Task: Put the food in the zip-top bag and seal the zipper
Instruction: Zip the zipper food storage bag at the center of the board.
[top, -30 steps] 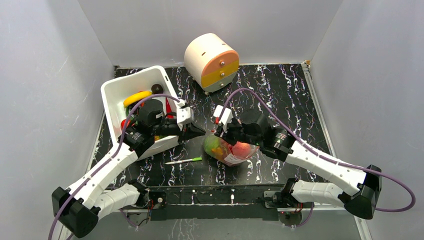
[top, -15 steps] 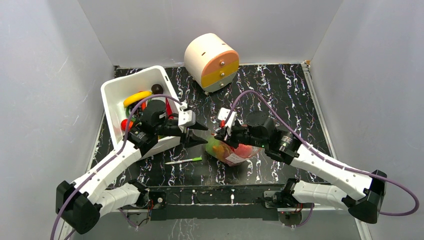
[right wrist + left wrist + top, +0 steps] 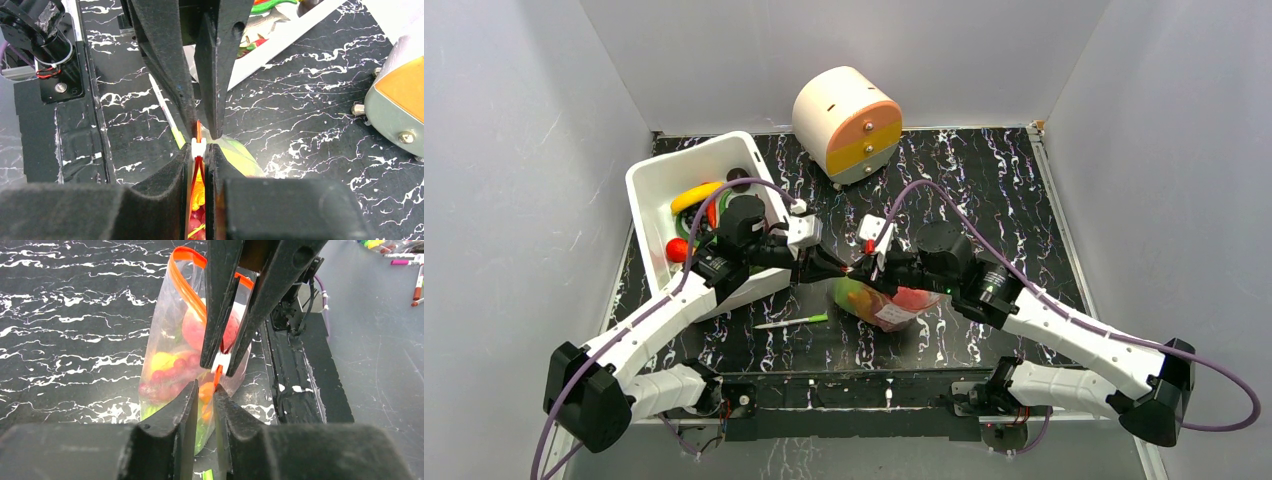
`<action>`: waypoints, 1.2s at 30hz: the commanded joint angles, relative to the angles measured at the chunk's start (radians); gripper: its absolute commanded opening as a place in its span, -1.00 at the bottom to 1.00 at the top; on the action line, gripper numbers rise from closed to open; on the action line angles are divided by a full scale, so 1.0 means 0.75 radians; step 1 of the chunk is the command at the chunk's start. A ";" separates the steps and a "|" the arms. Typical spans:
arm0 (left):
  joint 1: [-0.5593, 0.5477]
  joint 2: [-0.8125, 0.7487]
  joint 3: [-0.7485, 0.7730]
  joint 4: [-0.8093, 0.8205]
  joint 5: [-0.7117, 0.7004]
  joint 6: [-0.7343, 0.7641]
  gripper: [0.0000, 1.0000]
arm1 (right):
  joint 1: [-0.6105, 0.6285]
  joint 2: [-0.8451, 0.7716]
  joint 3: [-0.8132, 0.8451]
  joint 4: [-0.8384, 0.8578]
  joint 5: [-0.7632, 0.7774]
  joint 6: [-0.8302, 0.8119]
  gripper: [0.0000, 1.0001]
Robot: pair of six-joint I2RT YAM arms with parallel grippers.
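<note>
My right claw (image 3: 200, 152) is pressed together on the red-orange zipper strip (image 3: 186, 250) of the crinkly clear plastic bag (image 3: 162, 335), with the colourful toy food (image 3: 167, 375) inside, beneath it. My left claw (image 3: 204, 388) straddles the strip opposite; I cannot tell whether it is gripping.

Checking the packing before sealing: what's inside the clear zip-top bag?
Through the zip-top bag show toy food pieces: one red-pink, one yellow, others dark red, orange, green. The left gripper is at the bag's top end.
</note>
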 commanded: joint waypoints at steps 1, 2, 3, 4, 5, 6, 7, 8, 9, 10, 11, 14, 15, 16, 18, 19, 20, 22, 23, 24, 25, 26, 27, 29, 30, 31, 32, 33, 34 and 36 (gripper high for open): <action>0.006 -0.028 0.013 0.084 0.014 -0.005 -0.88 | -0.005 0.003 0.013 0.150 -0.036 0.013 -1.00; 0.005 -0.035 0.006 0.091 0.005 -0.008 -1.00 | -0.005 0.006 0.013 0.147 -0.039 0.014 -1.00; 0.005 -0.040 0.000 0.098 -0.002 -0.009 -1.00 | -0.006 0.008 0.015 0.143 -0.038 0.012 -1.00; 0.006 -0.048 -0.003 0.098 -0.012 -0.010 -1.00 | -0.005 0.008 0.016 0.131 -0.034 0.008 -1.00; 0.007 -0.053 -0.002 0.092 -0.025 -0.011 -1.00 | -0.004 0.004 0.014 0.118 -0.020 0.001 -1.00; 0.006 -0.060 -0.003 0.084 -0.041 -0.012 -1.00 | -0.005 -0.002 0.009 0.105 -0.005 -0.003 -1.00; 0.005 -0.068 -0.008 0.081 -0.054 -0.013 -1.00 | -0.005 -0.008 0.006 0.090 0.012 -0.008 -1.00; 0.007 -0.077 -0.016 0.083 -0.066 -0.013 -1.00 | -0.004 -0.015 0.004 0.073 0.029 -0.014 -1.00; 0.009 -0.089 -0.026 0.097 -0.077 -0.020 -1.00 | -0.005 -0.022 0.004 0.053 0.045 -0.018 -1.00; 0.008 -0.098 -0.039 0.115 -0.086 -0.029 -1.00 | -0.005 -0.031 0.005 0.040 0.060 -0.020 -1.00; 0.008 -0.108 -0.052 0.135 -0.093 -0.038 -1.00 | -0.005 -0.038 0.002 0.027 0.071 -0.021 -1.00; 0.009 -0.124 -0.072 0.176 -0.098 -0.063 -1.00 | -0.006 -0.061 -0.002 0.009 0.096 -0.023 -1.00; 0.009 -0.124 -0.072 0.180 -0.098 -0.067 -1.00 | -0.005 -0.064 -0.007 0.002 0.107 -0.022 -1.00; 0.008 -0.127 -0.073 0.179 -0.098 -0.068 -1.00 | -0.005 -0.064 -0.005 -0.008 0.113 -0.019 -1.00; 0.009 -0.136 -0.073 0.184 -0.103 -0.078 -1.00 | -0.006 -0.065 -0.004 -0.033 0.124 -0.020 -1.00; 0.011 -0.143 -0.074 0.185 -0.107 -0.085 -1.00 | -0.006 -0.064 -0.003 -0.048 0.130 -0.022 -1.00; 0.013 -0.151 -0.076 0.186 -0.110 -0.087 -1.00 | -0.006 -0.064 -0.001 -0.061 0.139 -0.022 -1.00; 0.014 -0.166 -0.075 0.184 -0.119 -0.094 -1.00 | -0.006 -0.064 0.005 -0.083 0.157 -0.023 -1.00; 0.015 -0.171 -0.077 0.183 -0.120 -0.096 -1.00 | -0.007 -0.065 0.008 -0.093 0.167 -0.025 -1.00; 0.017 -0.179 -0.077 0.185 -0.121 -0.102 -1.00 | -0.007 -0.067 0.013 -0.105 0.176 -0.029 -1.00; 0.019 -0.184 -0.078 0.188 -0.120 -0.107 -1.00 | -0.006 -0.070 0.017 -0.116 0.190 -0.034 -1.00; 0.020 -0.189 -0.080 0.190 -0.118 -0.113 -1.00 | -0.006 -0.074 0.020 -0.126 0.204 -0.040 -1.00; 0.021 -0.196 -0.083 0.198 -0.116 -0.121 -1.00 | -0.006 -0.076 0.024 -0.140 0.220 -0.045 -1.00; 0.022 -0.210 -0.087 0.219 -0.112 -0.144 -1.00 | -0.006 -0.081 0.033 -0.161 0.245 -0.055 -1.00; 0.022 -0.214 -0.092 0.239 -0.111 -0.166 -1.00 | -0.007 -0.084 0.034 -0.169 0.254 -0.056 -1.00; 0.024 -0.218 -0.100 0.263 -0.108 -0.188 -1.00 | -0.006 -0.089 0.036 -0.175 0.260 -0.055 -1.00; 0.024 -0.216 -0.110 0.299 -0.102 -0.211 -1.00 | -0.006 -0.091 0.039 -0.185 0.267 -0.056 -1.00; 0.024 -0.205 -0.116 0.330 -0.086 -0.234 -1.00 | -0.006 -0.092 0.043 -0.193 0.275 -0.055 -1.00; 0.025 -0.189 -0.118 0.353 -0.052 -0.249 -1.00 | -0.006 -0.091 0.048 -0.200 0.275 -0.055 -1.00; 0.024 -0.144 -0.107 0.368 0.002 -0.265 -0.87 | -0.006 -0.093 0.058 -0.196 0.250 -0.055 -1.00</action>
